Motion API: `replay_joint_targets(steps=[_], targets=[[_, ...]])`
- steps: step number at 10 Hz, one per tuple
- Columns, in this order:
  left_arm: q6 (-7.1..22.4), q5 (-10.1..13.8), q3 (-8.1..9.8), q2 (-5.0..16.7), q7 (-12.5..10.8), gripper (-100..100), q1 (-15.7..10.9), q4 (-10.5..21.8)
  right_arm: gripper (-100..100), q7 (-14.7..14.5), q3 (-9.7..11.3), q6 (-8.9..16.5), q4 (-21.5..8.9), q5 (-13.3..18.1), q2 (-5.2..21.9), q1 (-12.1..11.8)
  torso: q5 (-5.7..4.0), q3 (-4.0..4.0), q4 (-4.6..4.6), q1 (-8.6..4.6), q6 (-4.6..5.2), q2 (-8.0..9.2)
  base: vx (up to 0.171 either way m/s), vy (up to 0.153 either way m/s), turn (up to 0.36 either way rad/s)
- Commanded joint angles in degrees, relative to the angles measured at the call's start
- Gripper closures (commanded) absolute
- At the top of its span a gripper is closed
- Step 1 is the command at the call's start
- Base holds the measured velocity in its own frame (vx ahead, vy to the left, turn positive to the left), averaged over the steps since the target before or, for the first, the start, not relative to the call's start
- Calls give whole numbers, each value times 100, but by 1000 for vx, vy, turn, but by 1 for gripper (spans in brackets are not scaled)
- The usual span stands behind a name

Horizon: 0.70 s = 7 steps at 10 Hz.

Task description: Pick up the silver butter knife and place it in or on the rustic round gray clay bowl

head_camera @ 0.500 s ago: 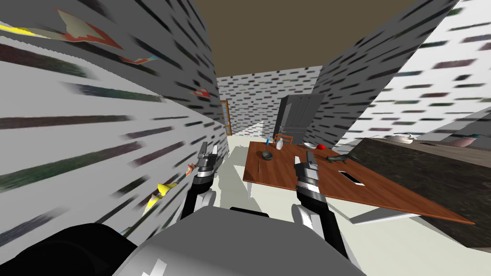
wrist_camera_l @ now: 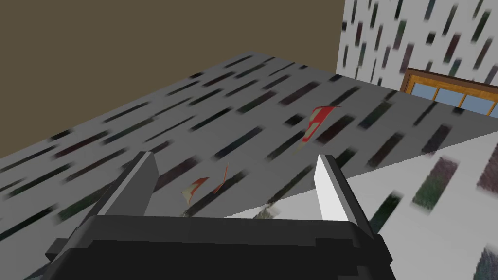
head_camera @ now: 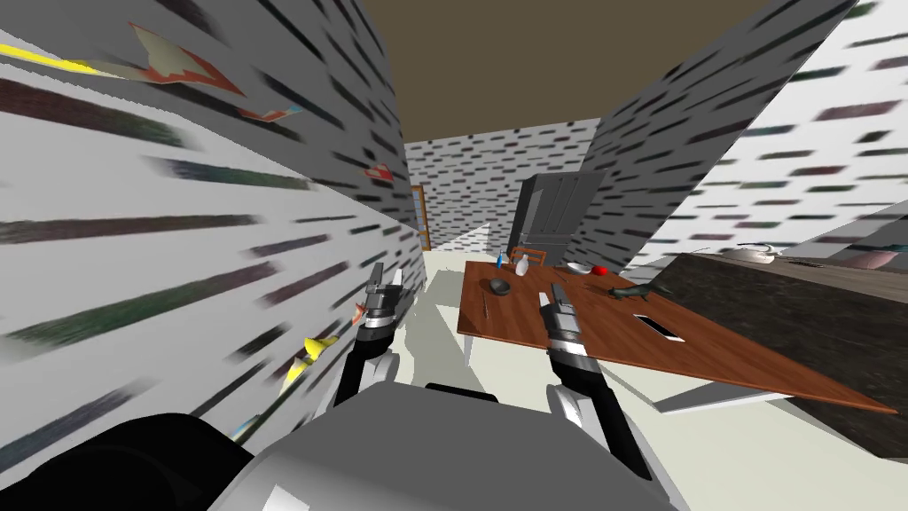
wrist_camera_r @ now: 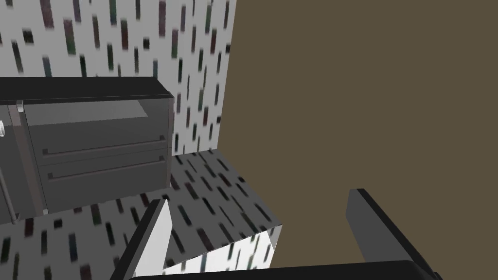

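Note:
A thin silver butter knife (head_camera: pixel 484 305) lies on the brown table (head_camera: pixel 603 333), near its left edge. Just beyond the knife sits the round dark grey bowl (head_camera: pixel 499 286). My right gripper (head_camera: pixel 556 297) (wrist_camera_r: pixel 260 197) hangs in front of the table's near edge, short of both things, open and holding nothing. Off to the left, beside the brick-patterned wall, my left gripper (head_camera: pixel 387 282) (wrist_camera_l: pixel 238 163) is raised, open and holding nothing as well.
Farther back on the table stand a white bottle (head_camera: pixel 522 264), a shallow white bowl (head_camera: pixel 578 268) and a red object (head_camera: pixel 600 270), then a dark figurine (head_camera: pixel 634 291) and a flat white device (head_camera: pixel 659 326). A grey cabinet (head_camera: pixel 554 217) stands behind. A dark counter (head_camera: pixel 798 310) runs along the right.
The whole head view has shifted a little, so I have moved slightly. The right gripper now sits a bit farther left in the picture.

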<state>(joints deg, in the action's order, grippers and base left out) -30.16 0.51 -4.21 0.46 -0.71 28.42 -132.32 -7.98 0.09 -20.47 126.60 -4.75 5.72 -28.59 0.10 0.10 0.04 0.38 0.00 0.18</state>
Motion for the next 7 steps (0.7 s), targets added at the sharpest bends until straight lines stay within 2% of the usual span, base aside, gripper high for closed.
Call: replay_joint_targets(steps=[1, 2, 4, 5, 6, 7], targets=[[0, 0, 0, 0, 0, 0, 0, 0, -100, -11, 3, 60, -198, 85, 270, 99, 0, 0, 0, 0, 0, 0, -40, 107, 23], [0, 0, 0, 0, 0, 0, 0, 0, -100, -11, 3, 60, -198, 85, 270, 99, -1, -1, 0, 3, 0, -1, -31, 95, 2], [0, 0, 0, 0, 0, 0, 0, 0, -100, 5, 8, 126, -554, 238, 663, 183, 0, -2, -1, 6, -1, -3, -53, 147, 25], [0, 0, -1, -1, 0, 0, 0, 0, -100, 16, 13, 161, -709, 323, 831, 228, 4, 2, 0, 23, 0, 4, -82, 230, 33], [0, 0, -1, -1, 0, 0, 0, 0, -100, 16, 13, 161, -760, 323, 899, 228, 8, 5, 2, 43, -1, 10, -47, 172, -3], [0, 0, -1, -1, 0, 0, 0, 0, -100, 28, 21, 197, -983, 413, 1100, 276, 7, 2, 1, 29, 0, 3, -4, 149, 31]])
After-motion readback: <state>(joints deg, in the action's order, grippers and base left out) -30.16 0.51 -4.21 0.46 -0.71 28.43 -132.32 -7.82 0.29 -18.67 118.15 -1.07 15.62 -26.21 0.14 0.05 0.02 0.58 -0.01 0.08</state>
